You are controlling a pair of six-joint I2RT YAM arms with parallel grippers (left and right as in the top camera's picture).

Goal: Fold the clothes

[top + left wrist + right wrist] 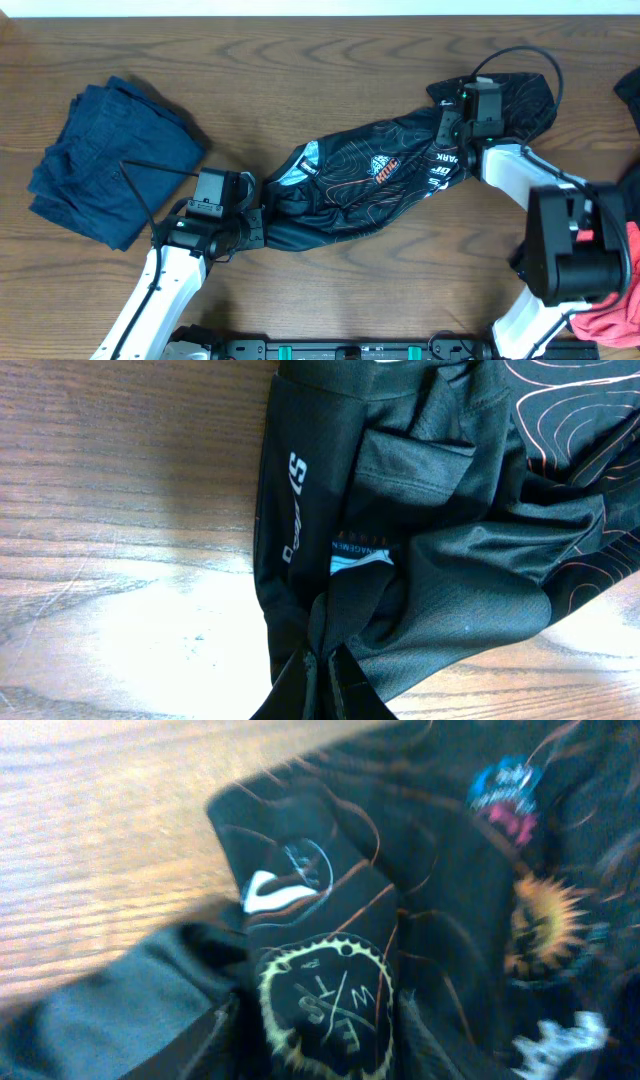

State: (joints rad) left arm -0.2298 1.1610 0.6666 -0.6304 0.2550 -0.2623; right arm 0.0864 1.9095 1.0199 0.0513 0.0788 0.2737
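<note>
So the black jersey (370,180) is stretched across the middle of the surface (300,60), with its long axis running lower left to upper right. The left hand (260,222) is at the lower-left end, clamped on a bunch of fabric. The right hand (452,128) is over the upper-right end. Its fingers look apart, though that view's blurry. Each arm's nearest its own end, I'd say.

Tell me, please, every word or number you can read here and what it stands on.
"PARK": white print on the black jersey.
"W", "T", "X", "S": round compass badge on it, right wrist view.
"KMC": logo on the black jersey.
Too blurred to read: the white lettering, left wrist view, and other logos.
</note>
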